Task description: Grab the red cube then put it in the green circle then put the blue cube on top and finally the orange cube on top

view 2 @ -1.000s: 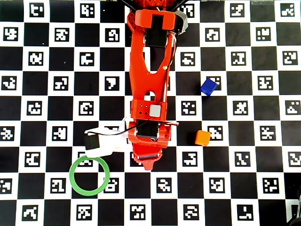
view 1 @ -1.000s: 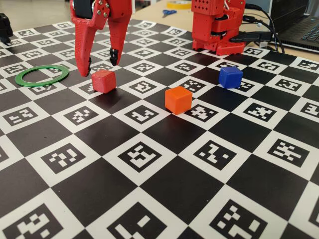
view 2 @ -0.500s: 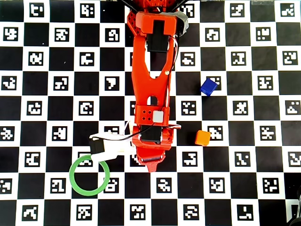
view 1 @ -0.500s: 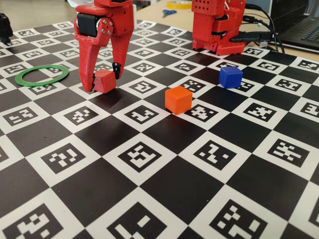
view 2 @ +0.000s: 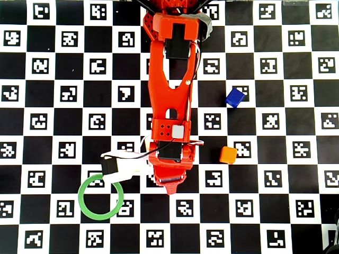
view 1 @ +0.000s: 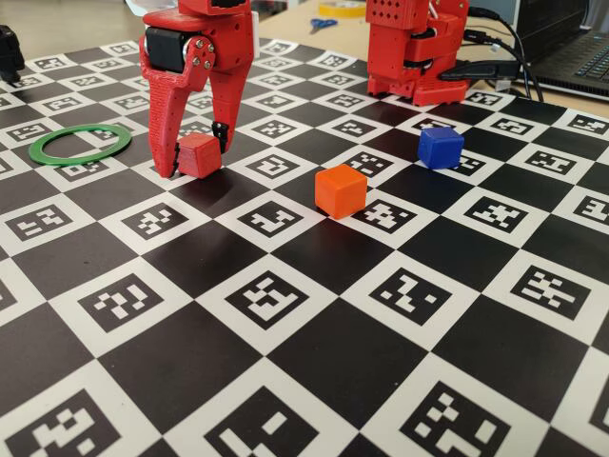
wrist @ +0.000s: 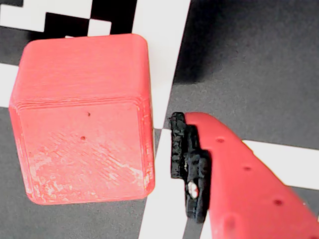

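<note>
Here, in the fixed view, the orange cube sits nearest, the blue cube behind it. The gripper straddles the red cube on the board, fingers apart, wrist view showing a gap. The green circle lies left, empty.

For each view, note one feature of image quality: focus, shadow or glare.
Fixed view: the red cube and orange cube are sharp, with soft shadows at their bases. Wrist view: extreme close-up, cube surface texture visible. Overhead view: even light, white squares bright, no obvious glare.
</note>
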Controlling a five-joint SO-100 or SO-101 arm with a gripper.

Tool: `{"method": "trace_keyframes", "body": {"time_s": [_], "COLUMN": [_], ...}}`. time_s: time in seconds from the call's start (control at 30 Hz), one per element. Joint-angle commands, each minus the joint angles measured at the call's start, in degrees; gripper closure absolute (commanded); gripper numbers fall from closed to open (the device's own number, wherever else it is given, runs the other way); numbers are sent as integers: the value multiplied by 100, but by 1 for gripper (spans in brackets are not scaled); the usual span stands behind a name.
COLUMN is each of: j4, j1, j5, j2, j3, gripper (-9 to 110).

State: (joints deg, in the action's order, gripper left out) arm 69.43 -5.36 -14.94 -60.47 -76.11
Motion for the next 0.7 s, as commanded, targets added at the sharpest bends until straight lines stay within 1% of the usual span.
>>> {"method": "trace_keyframes", "body": {"time_s": [0.0,0.17,0.33,0.53,0.67], "j4": [-53,-53,-35,-26,35], "j1": [-18,-18,0,-18,-70], "j5": [-62,-62,-88,-53,-62], "j2": [-167,-167,-167,-202,-378], "j3": [123,123,114,70,18], "gripper": [69,77,92,97,97]}}
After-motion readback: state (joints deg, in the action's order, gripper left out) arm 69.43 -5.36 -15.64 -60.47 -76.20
